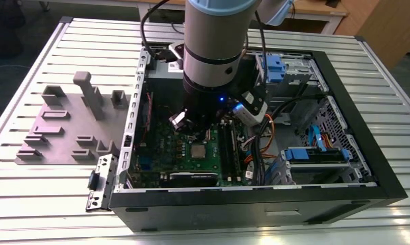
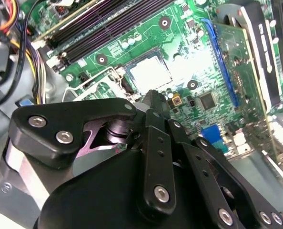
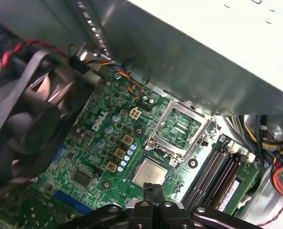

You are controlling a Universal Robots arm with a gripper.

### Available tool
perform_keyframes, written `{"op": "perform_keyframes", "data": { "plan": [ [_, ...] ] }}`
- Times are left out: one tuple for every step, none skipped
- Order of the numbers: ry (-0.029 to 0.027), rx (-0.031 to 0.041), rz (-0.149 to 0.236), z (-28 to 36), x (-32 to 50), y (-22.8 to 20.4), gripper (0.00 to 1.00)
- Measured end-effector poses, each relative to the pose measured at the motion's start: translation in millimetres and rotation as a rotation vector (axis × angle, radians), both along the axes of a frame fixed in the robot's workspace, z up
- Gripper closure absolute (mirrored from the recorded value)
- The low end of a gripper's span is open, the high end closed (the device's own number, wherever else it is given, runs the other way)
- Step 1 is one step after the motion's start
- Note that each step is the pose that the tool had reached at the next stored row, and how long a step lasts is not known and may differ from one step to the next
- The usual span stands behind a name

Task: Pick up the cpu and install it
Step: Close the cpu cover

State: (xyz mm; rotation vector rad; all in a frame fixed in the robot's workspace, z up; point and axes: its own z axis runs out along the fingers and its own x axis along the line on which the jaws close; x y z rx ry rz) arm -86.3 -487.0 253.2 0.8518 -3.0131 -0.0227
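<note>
The cpu (image 3: 150, 172) is a small silvery square lying flat in its socket on the green motherboard (image 3: 98, 157). The socket's metal frame (image 3: 180, 128) stands hinged open beside it. In the second wrist view the cpu (image 2: 150, 70) glares pale, just beyond the fingertips. My gripper (image 3: 153, 190) hovers a little above the chip's edge with its two black fingers pressed together and nothing between them. In the exterior view the gripper (image 1: 196, 135) hangs inside the open computer case (image 1: 388, 191), right over the cpu (image 1: 199, 150).
Black memory slots (image 3: 217, 172) run beside the socket, and a black fan (image 3: 32, 119) with red and black wires sits on the other side. Cable bundles (image 1: 266, 145) and blue drive brackets (image 1: 314, 155) crowd the exterior view's right. A grey fixture tray (image 1: 62, 127) lies outside the case.
</note>
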Motion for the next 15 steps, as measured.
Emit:
{"op": "perform_keyframes", "data": {
  "plan": [
    [0.0000, 0.0000, 0.017, 0.0, 0.0, 0.0, 0.89],
    [0.0000, 0.0000, 0.035, 0.0, 0.0, 0.0, 0.89],
    [0.0000, 0.0000, 0.052, 0.0, 0.0, 0.0, 0.89],
    [0.0000, 0.0000, 0.068, 0.0, 0.0, 0.0, 0.89],
    [0.0000, 0.0000, 0.083, -0.1, 0.0, 0.0, 0.89],
    [0.0000, 0.0000, 0.098, -0.1, 0.0, 0.0, 0.89],
    [0.0000, 0.0000, 0.111, 0.0, 0.0, 0.0, 0.89],
    [0.0000, 0.0000, 0.125, -0.1, 0.0, 0.0, 0.89],
    [0.0000, 0.0000, 0.137, -0.1, 0.0, 0.0, 0.89],
    [0.0000, 0.0000, 0.147, -0.1, 0.0, -0.1, 0.89],
    [0.0000, 0.0001, 0.156, -0.1, 0.0, -0.1, 0.89],
    [-0.0001, 0.0001, 0.162, -0.1, 0.0, -0.1, 0.89],
    [0.0000, 0.0001, 0.163, -0.1, 0.0, -0.1, 0.89],
    [-0.0001, 0.0001, 0.163, -0.1, 0.0, -0.1, 0.89],
    [0.0000, 0.0000, 0.163, -0.1, 0.0, -0.2, 0.89]
  ]
}}
